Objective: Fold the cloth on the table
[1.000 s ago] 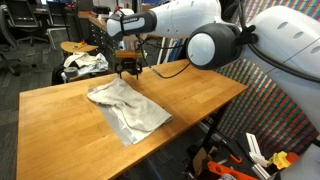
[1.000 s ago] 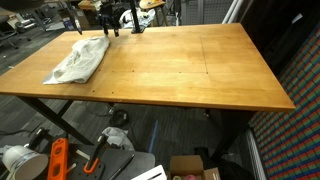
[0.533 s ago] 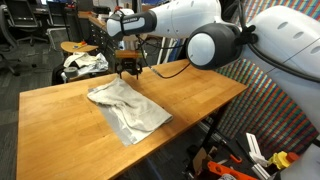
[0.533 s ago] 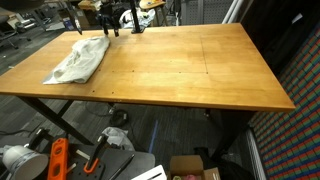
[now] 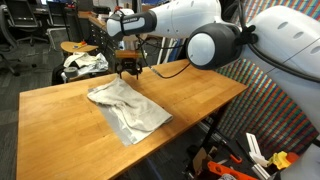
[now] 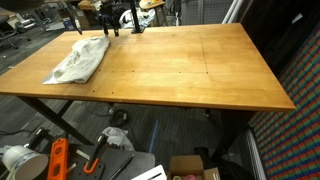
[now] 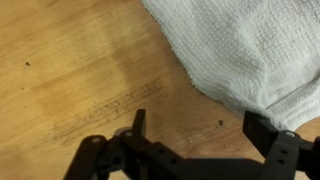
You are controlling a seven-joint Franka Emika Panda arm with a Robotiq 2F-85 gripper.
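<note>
The cloth [image 5: 128, 108] lies crumpled and unfolded on the wooden surface [image 5: 55, 125], a little left of centre in an exterior view. In an exterior view it sits in the upper left of the frame [image 6: 78, 60], near the far left corner of the surface [image 6: 190, 70].

The gripper [image 5: 128, 70] hangs at the cloth's far edge, in the upper middle of the frame, under the white arm [image 5: 185, 25] that reaches in from the right. In an exterior view it shows only as a small dark shape at the top left [image 6: 108, 27].

In the wrist view the gripper [image 7: 200, 130] is released, its fingers [image 7: 262, 130] spread wide at the bottom of the frame with bare wood between them. The cloth [image 7: 240, 50] fills the upper right, its edge running down just beside the right-hand finger; whether they touch I cannot tell.
</note>
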